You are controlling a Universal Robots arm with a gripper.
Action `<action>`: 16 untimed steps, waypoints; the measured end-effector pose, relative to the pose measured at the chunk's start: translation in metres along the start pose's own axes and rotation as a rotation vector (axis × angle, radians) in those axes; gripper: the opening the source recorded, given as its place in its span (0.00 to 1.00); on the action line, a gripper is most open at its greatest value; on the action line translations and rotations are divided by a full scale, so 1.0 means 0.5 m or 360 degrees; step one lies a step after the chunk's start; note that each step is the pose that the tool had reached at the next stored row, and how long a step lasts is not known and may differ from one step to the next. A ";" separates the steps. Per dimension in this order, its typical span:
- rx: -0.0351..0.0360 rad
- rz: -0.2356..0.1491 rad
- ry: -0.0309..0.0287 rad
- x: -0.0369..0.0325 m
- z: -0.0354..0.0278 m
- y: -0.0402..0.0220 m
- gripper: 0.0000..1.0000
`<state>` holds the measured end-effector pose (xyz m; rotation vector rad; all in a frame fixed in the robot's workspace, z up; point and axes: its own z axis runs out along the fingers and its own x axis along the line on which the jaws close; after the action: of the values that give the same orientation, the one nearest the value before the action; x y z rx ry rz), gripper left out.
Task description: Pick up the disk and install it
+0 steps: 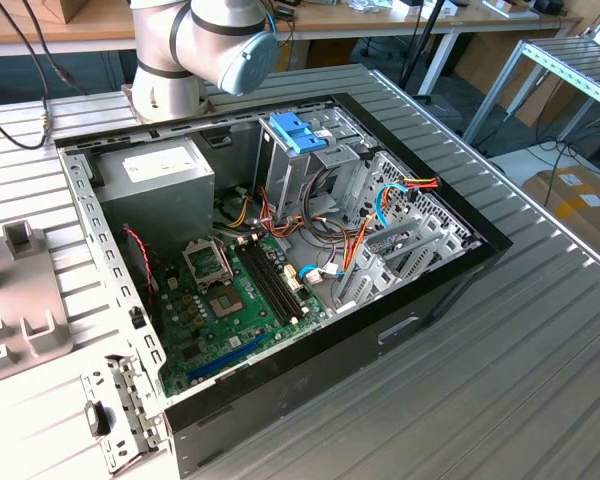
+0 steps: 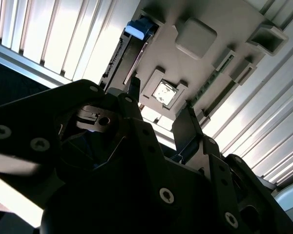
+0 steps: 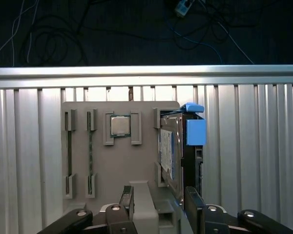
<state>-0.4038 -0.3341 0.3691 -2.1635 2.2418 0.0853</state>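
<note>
Disk (image 3: 168, 151), a silver drive framed by a black carrier, stands on edge in a slot of a grey fixture plate (image 3: 88, 117) in the first wrist view, its blue tab (image 3: 195, 130) at the end away from the gripper. A slatted aluminium table (image 1: 540, 330) carries the whole scene. In the exterior view an open computer case (image 1: 435, 290) lies on the table. Inside it are a grey power supply (image 1: 165, 175), a green motherboard (image 1: 230, 300) and a pale blue latch (image 1: 298, 132) on top of the drive cage. The robot arm (image 1: 195, 45) rises just behind the case. The fixture plate sits on the table at the exterior view's left, apart from the case. The gripper (image 3: 159, 194) hangs over the plate with its black fingers (image 3: 193, 207) spread. Only a raised grey block of the plate lies between them. One finger is close to the disk's near end; whether it touches cannot be told. A processor chip (image 3: 120, 126) rests in a square holder beside the disk. A thin greenish strip (image 3: 90, 151) stands in a narrow slot on the chip's far side.
</note>
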 end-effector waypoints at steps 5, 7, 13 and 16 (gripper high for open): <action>0.0000 0.0000 -0.00001 0.000 0.001 0.000 0.54; 0.0000 0.0000 -0.00001 -0.001 0.002 0.000 0.54; 0.0000 0.0000 0.00000 -0.003 0.003 0.000 0.54; 0.0000 0.0000 -0.00001 -0.003 0.004 0.000 0.54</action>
<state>-0.4040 -0.3323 0.3674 -2.1635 2.2418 0.0853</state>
